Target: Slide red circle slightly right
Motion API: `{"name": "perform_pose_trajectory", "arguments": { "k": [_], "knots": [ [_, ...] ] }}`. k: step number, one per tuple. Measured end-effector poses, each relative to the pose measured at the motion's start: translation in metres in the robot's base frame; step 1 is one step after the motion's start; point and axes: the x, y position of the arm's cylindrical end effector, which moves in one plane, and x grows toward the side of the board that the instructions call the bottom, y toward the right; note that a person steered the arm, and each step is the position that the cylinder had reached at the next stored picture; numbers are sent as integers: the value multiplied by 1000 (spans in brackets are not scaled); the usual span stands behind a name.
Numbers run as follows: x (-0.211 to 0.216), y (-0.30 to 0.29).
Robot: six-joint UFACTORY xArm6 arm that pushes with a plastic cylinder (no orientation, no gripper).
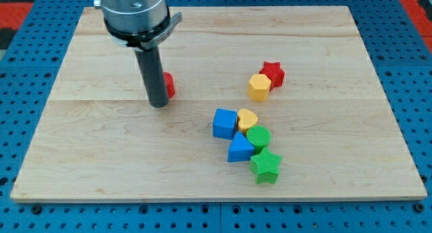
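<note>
The red circle (169, 85) lies on the wooden board at the view's upper left of centre, mostly hidden behind my rod. My tip (158, 105) rests on the board just at the circle's left and bottom side, touching or nearly touching it. The other blocks lie well to the view's right of it.
A red star (273, 73) and a yellow hexagon (258, 87) sit together at right of centre. A cluster lower down holds a blue cube (225, 123), a yellow heart (248, 118), a green circle (258, 137), a blue triangle (239, 149) and a green star (266, 166). The board's edge (216, 199) runs along the bottom.
</note>
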Motion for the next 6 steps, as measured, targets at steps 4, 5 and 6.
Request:
{"name": "perform_pose_trajectory", "arguments": {
  "k": [4, 5, 6],
  "knots": [
    [-50, 66],
    [-64, 60],
    [-86, 26]
  ]
}}
